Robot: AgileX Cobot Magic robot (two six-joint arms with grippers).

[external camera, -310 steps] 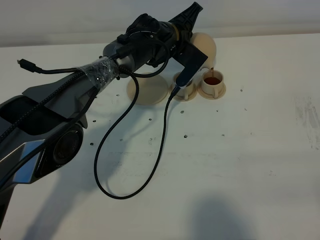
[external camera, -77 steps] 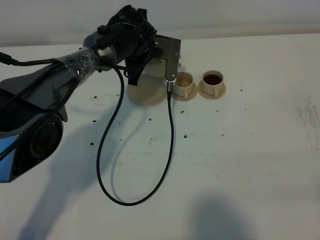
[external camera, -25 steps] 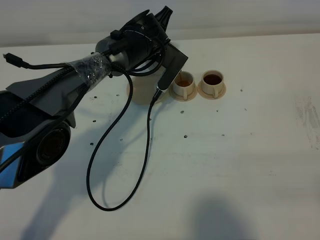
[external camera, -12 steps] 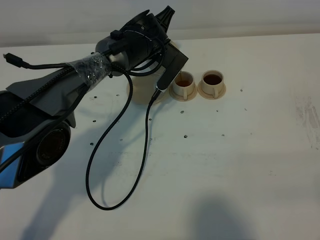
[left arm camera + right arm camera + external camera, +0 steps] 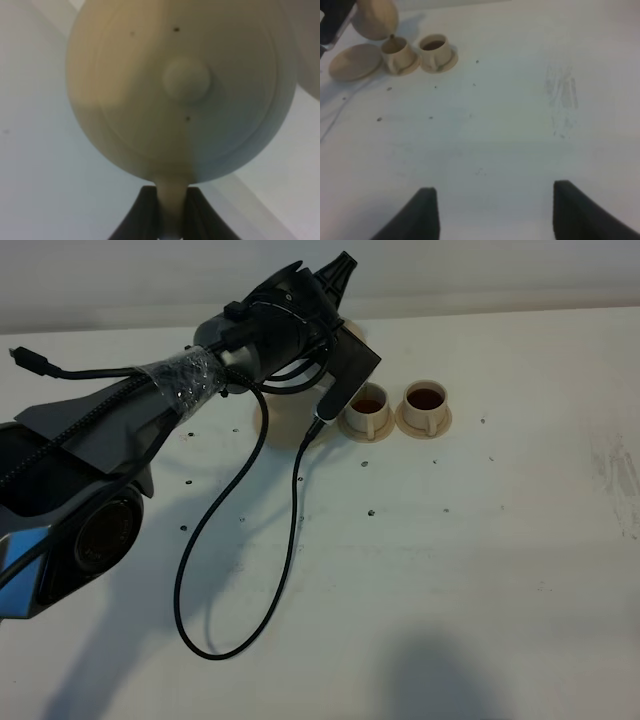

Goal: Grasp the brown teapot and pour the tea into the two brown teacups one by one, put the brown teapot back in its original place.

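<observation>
The left claw (image 5: 170,217) is clamped on the handle (image 5: 172,197) of the teapot (image 5: 180,90), which hangs tilted above the cup (image 5: 368,408) beside the big saucer (image 5: 352,62). The other cup (image 5: 425,400) holds dark tea. The right claw (image 5: 495,212) stands apart above the desk (image 5: 480,540).

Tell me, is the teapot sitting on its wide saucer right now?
No, the brown teapot is up in the air, tipped over one teacup, and the wide saucer beside it lies bare.
</observation>
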